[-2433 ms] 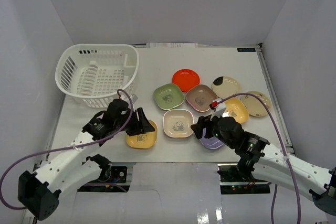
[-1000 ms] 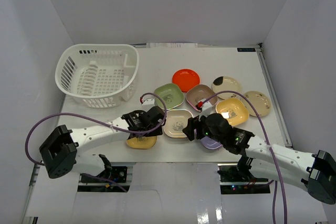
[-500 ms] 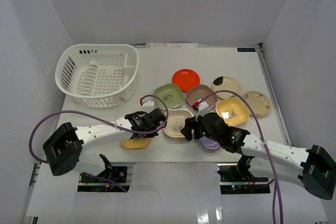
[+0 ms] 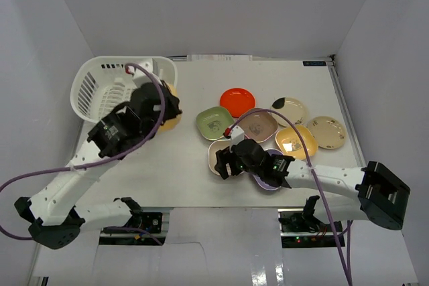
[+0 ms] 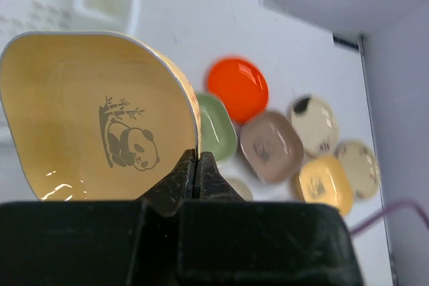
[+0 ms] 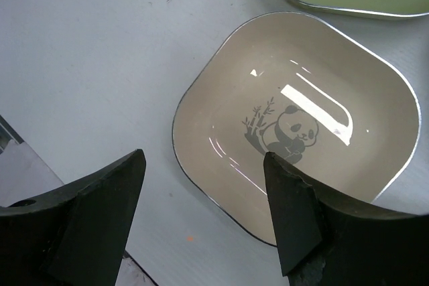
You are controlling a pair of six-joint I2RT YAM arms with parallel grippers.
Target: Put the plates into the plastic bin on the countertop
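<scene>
My left gripper is shut on the rim of a yellow panda-print plate and holds it tilted in the air. In the top view this plate and the left gripper hang by the right wall of the white plastic bin. My right gripper stands open low over the near-left rim of a beige panda plate; nothing is between its fingers. On the countertop lie the red, green, brown and second yellow plates.
A cream plate with a black patch and a pale beige plate lie at the right. A purple plate is partly under my right arm. White walls close in the left, right and back sides.
My left gripper has closed on the yellow plate and carried it up and left from the table's front to the bin. The right gripper has slid left over the beige plate, opening a little wider.
</scene>
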